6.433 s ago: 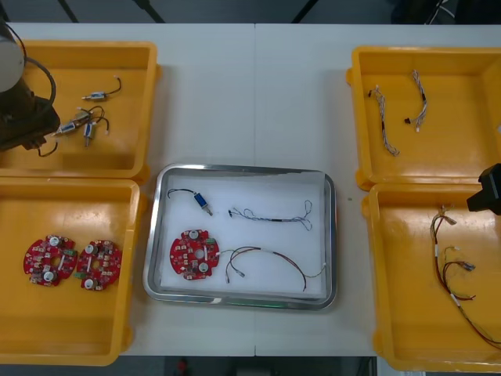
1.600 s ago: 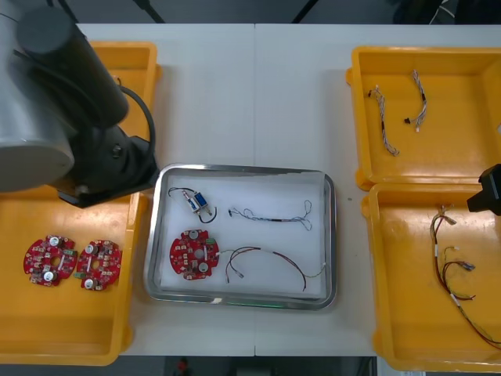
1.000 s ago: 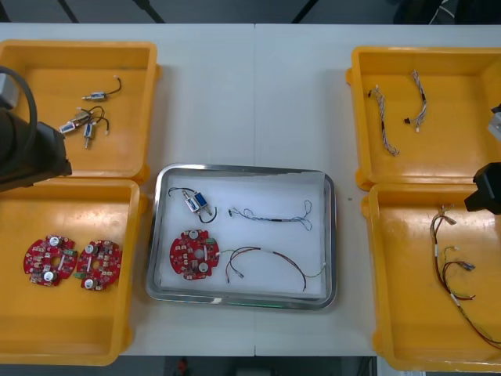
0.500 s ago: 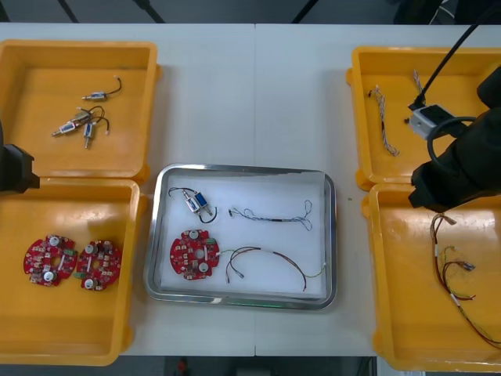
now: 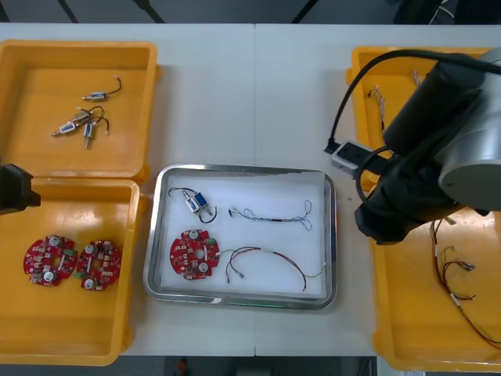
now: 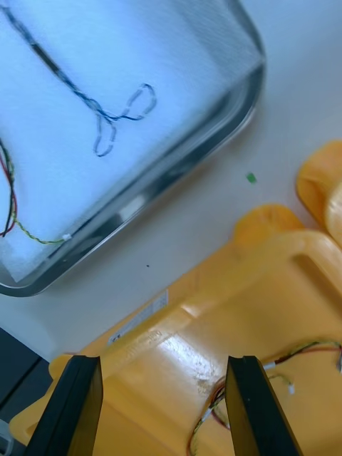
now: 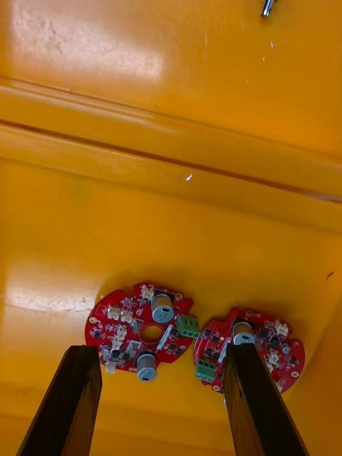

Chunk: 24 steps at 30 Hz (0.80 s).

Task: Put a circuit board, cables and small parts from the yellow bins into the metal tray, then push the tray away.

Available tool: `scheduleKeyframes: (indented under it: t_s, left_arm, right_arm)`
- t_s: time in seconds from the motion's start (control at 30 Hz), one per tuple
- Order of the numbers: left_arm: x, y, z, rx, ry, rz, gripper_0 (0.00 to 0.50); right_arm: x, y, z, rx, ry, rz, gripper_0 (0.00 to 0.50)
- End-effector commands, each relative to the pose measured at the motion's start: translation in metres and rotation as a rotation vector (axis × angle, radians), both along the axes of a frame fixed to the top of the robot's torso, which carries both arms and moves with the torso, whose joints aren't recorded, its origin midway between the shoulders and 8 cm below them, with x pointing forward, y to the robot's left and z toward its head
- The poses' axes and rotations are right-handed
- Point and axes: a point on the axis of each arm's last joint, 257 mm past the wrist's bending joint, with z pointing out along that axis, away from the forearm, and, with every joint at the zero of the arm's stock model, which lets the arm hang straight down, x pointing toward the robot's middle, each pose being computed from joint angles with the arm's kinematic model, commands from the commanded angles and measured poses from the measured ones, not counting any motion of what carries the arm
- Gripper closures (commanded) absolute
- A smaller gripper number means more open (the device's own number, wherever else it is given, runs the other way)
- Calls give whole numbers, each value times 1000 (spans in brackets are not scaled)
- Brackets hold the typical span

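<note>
The metal tray (image 5: 243, 168) lies mid-table, white inside. It holds a red circuit board (image 5: 194, 253), two small metal parts (image 5: 197, 202) with black leads, a blue and white cable (image 5: 270, 215) and a red and yellow cable (image 5: 266, 262). My right arm (image 5: 427, 153) reaches over the right bins, close to the tray's right rim. My right gripper (image 6: 164, 399) is open over the near right bin's corner (image 6: 214, 335), beside the tray's corner (image 6: 182, 174). My left gripper (image 7: 160, 392) is open above two red boards (image 7: 142, 335) (image 7: 249, 349) in the near left bin.
The far left yellow bin (image 5: 47, 149) holds several small metal parts (image 5: 82, 124). Two boards (image 5: 72, 262) lie in the near left bin. The far right bin (image 5: 470, 59) has blue and white cables (image 5: 383, 133); the near right bin (image 5: 415, 313) has red and yellow cables (image 5: 454, 274).
My right arm has swung in from the table's right edge toward the tray's right side. The left arm has drawn back to the left edge. The tray has gained a second small metal part.
</note>
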Motion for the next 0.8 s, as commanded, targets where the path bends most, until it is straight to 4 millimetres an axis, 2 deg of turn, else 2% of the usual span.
scheduleKeyframes:
  t_s: [0.03, 0.47, 0.5, 0.53, 0.63, 0.8]
  left_arm:
    - [-2, 17, 8, 42, 4, -4, 0]
    - [-2, 17, 8, 43, 5, -7, 0]
    - [-2, 17, 8, 43, 5, -7, 0]
    - [-2, 17, 8, 43, 5, -7, 0]
    - [-2, 17, 8, 43, 5, -7, 0]
    - [-2, 17, 8, 43, 5, -7, 0]
  right_arm:
    - [1, 54, 1, -21, -29, 175, 0]
    - [-11, 142, -35, -101, 40, 572, 0]
    - [-11, 142, -35, -101, 40, 572, 0]
    - [-15, 153, -43, -116, 46, 600, 0]
    - [-22, 165, -57, -139, 53, 627, 0]
    - [-39, 179, -82, -166, 100, 651, 0]
